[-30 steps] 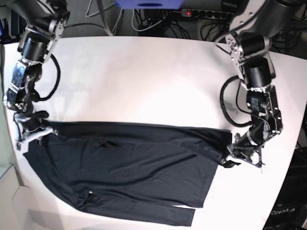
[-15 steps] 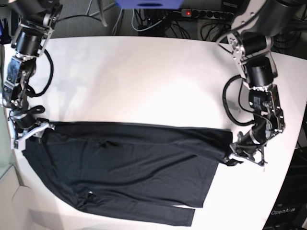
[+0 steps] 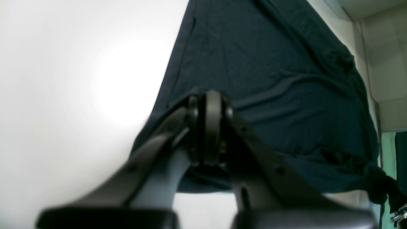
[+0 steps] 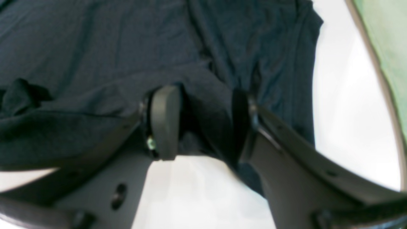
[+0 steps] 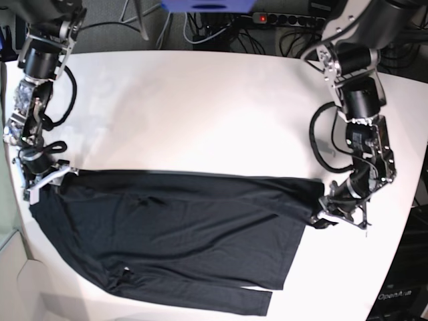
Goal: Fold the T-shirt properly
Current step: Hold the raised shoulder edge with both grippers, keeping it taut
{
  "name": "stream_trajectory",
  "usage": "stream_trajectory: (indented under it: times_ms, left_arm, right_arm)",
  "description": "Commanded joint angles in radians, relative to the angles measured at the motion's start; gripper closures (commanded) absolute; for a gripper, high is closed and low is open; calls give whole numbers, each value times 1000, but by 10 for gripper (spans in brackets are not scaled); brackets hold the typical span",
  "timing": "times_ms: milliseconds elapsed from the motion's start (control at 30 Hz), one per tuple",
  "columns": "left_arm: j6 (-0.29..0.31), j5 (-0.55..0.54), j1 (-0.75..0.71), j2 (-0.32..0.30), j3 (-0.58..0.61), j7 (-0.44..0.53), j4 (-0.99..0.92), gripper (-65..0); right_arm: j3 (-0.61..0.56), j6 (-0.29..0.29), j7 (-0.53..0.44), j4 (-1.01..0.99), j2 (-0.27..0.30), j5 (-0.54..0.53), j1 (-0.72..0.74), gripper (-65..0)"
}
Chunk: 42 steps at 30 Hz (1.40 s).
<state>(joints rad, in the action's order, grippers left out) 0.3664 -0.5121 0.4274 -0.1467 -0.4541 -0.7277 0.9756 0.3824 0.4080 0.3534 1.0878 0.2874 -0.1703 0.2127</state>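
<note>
From my station, the bench (image 5: 200, 107) shows bare white surface across its whole far half, from the far edge down to the T-shirt (image 5: 180, 234); an arm could cross there unhindered. The garment covers the near half almost from the left edge to the right. Both arms stand at its ends: the right gripper (image 5: 41, 179) at the left edge, the left gripper (image 5: 334, 215) near the right edge. Cables (image 5: 227, 33) and a blue part show at the far edge.
</note>
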Motion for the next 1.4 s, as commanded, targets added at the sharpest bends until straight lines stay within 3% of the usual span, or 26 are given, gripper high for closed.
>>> stream_trajectory:
  times_ms: [0,200,333,500,767,1367]
  left_arm:
    - [10,-18,27,-9,1,21,16,0]
    - [10,-18,27,-9,1,23,16,0]
    - [10,-18,27,-9,1,21,16,0]
    - [10,-18,27,-9,1,20,16,0]
    - [7,-21,37,-9,-2,23,27,0]
    - [7,-18,98,-9,-1,27,18,0]
  right_arm:
    - [2,10,-26,15,11,-7,21,-285]
    - [2,10,-27,-33,8,-5,29,-267]
    - [2,10,-27,-77,11,-5,40,-175]
    - [0,9,-27,-159,25,10,89,-2]
    - [2,10,-27,-134,25,113,121,0]
    - [2,10,-26,-53,29,113,123,0]
